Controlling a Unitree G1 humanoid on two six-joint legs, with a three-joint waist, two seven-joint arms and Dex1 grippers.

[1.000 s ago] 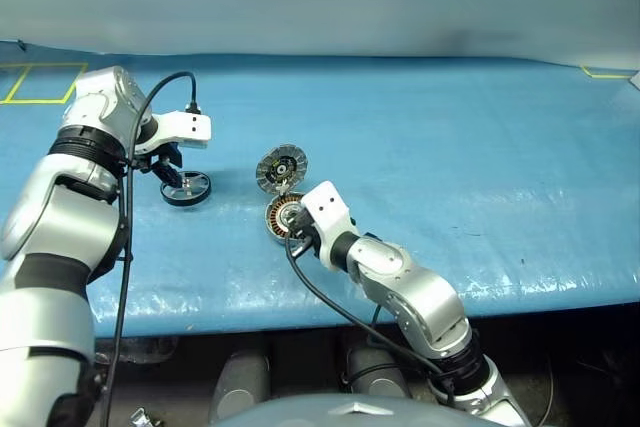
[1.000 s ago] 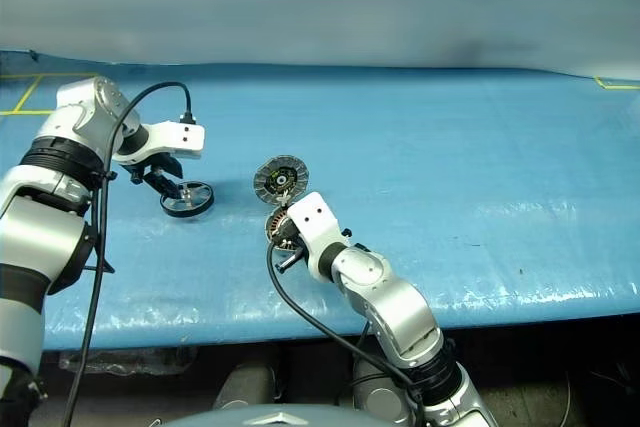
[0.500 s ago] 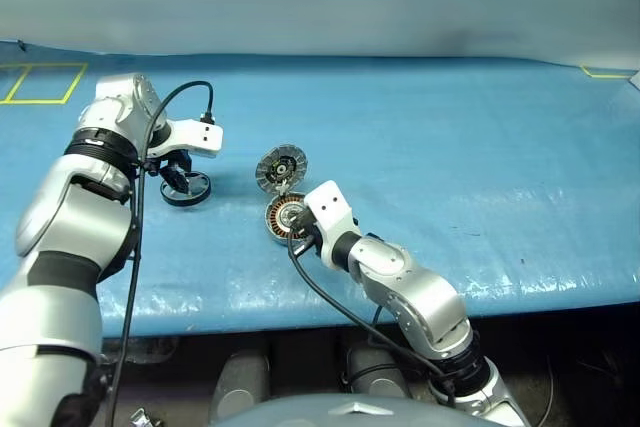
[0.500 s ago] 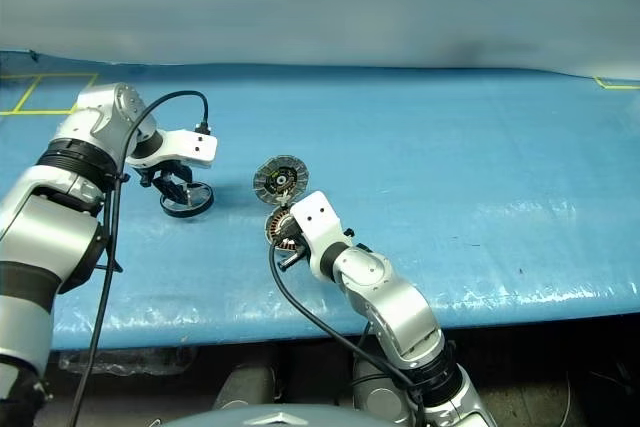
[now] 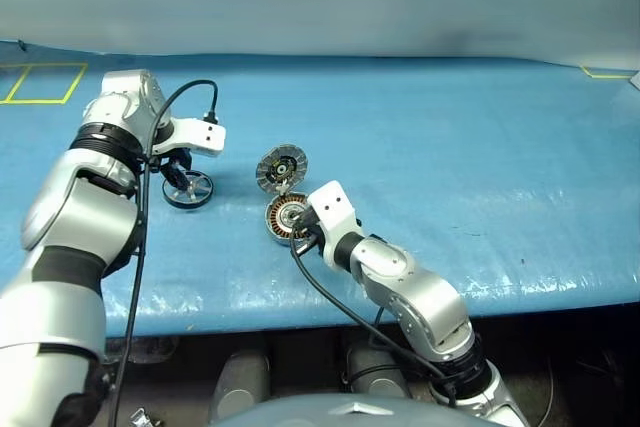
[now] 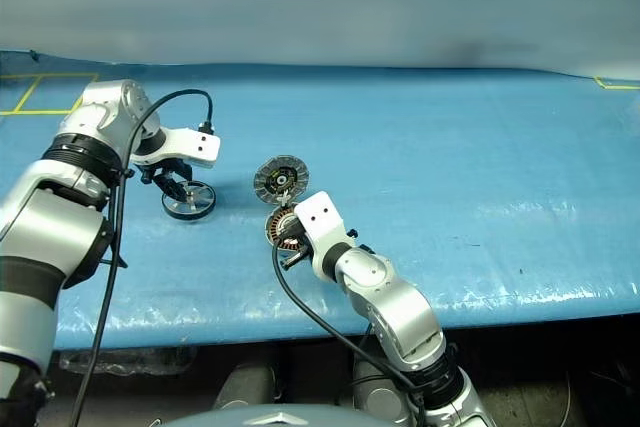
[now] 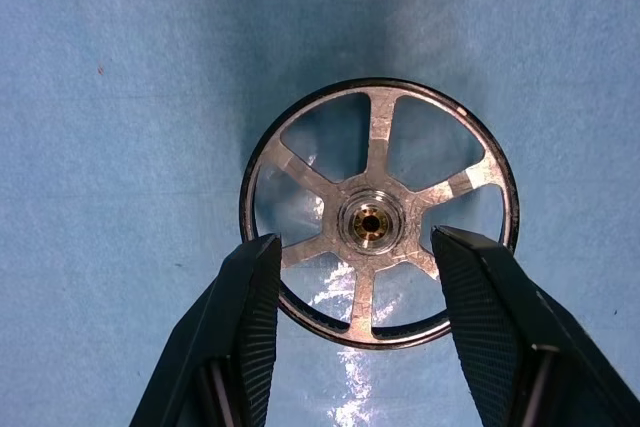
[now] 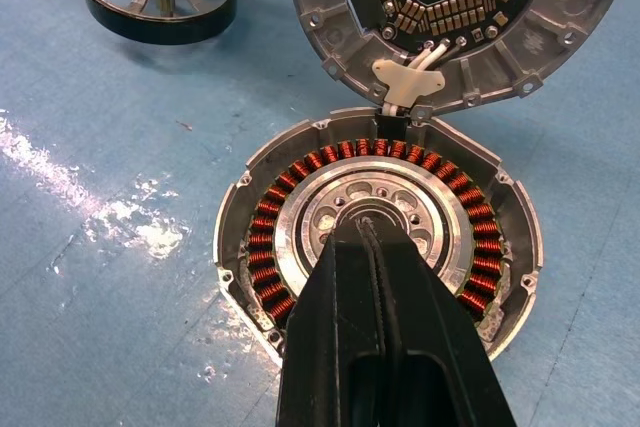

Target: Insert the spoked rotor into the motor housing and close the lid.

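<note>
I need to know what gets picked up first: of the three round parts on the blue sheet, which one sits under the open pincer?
The spoked rotor, the black-rimmed wheel lying apart from the hinged pair. The left pincer hangs open above it.

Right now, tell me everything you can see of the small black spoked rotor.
The small black spoked rotor is a flat black ring with six silver metal spokes meeting at a round silver hub with a brass-looking centre. It lies flat on the blue table cover, to the robot's left of the open grey motor housing and apart from it. The left gripper points down over it, black fingers open on either side of the hub.
</note>
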